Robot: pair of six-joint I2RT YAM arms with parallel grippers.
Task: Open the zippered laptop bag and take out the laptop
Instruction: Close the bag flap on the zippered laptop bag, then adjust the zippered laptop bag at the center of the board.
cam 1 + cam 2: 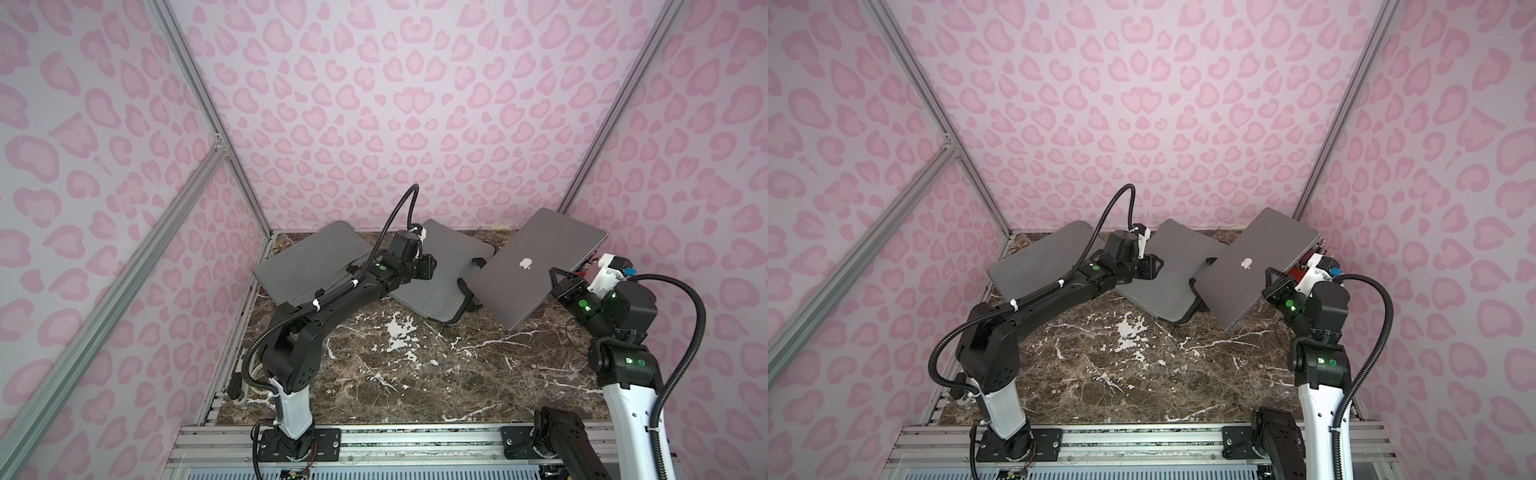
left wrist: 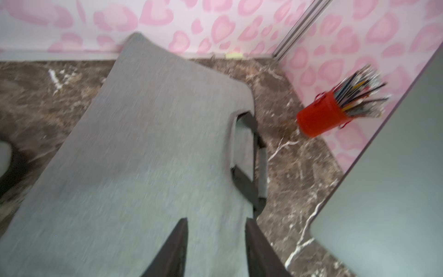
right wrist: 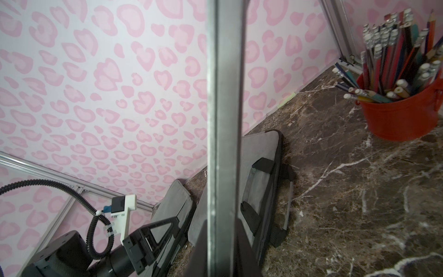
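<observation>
**Laptop out of its bag**

The right gripper point(image 1: 556, 277) is clamped on one edge of the laptop point(image 1: 536, 266), holding it tilted just beside the bag point(image 1: 440, 270), which lies unzipped and spread on the table point(image 1: 415, 374). The left gripper point(image 2: 215, 221) hovers over the bag's grey fabric, jaws slightly apart, gripping nothing

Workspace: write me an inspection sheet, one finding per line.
Surface: dark marble tabletop, white veins.
Job's things: laptop bag unzipped, spread open; laptop out of it, raised and tilted.
Clutter: red pencil bucket in the far right corner.
Grippers: left claw open above the bag; right claw shut on the laptop's edge.
Cables: black conduit looped along each arm.
Surroundings: pink patterned walls, aluminium frame.
</observation>
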